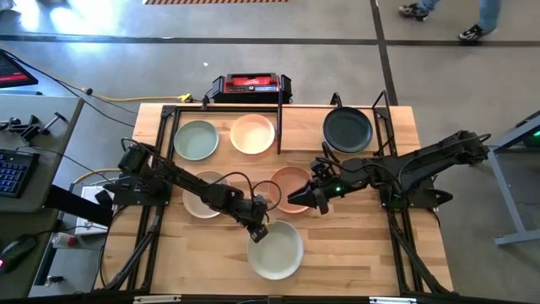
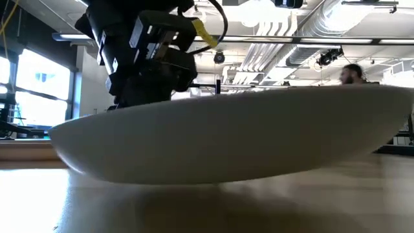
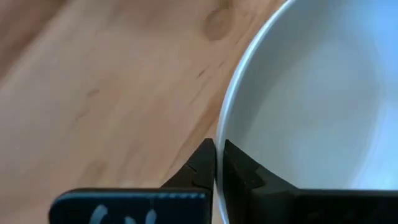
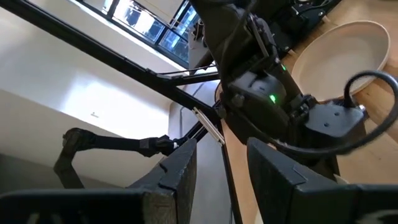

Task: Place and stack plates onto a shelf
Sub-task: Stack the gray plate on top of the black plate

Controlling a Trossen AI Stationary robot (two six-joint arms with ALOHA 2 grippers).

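- My left hand (image 1: 258, 230) is clenched on the rim of the off-white plate (image 1: 275, 248), one finger inside the rim and one outside, as the left wrist view shows; pinching the thin edge is, I judge, the only hold a shallow dish gives me.
- That plate sits on the worktop (image 1: 363, 245) at the near edge, well apart from the shelf (image 1: 287, 139) at the far side, so I judge it needs a lift and a long carry.
- In the low view it looks faintly tipped, though I cannot tell whether it has left the wood.
- My right hand (image 1: 309, 200) hangs with its fingers apart, grasping nothing, over the near edge of the pink plate (image 1: 291, 181); it points toward my left arm, not yet down at that one.
- A beige plate (image 1: 202, 196) lies under my left arm, partly hidden.
- On the shelf rest a green plate (image 1: 196, 140) and a cream plate (image 1: 253, 133) left of the divider, and a black plate (image 1: 347, 129) right of it, each lying singly, none stacked yet.
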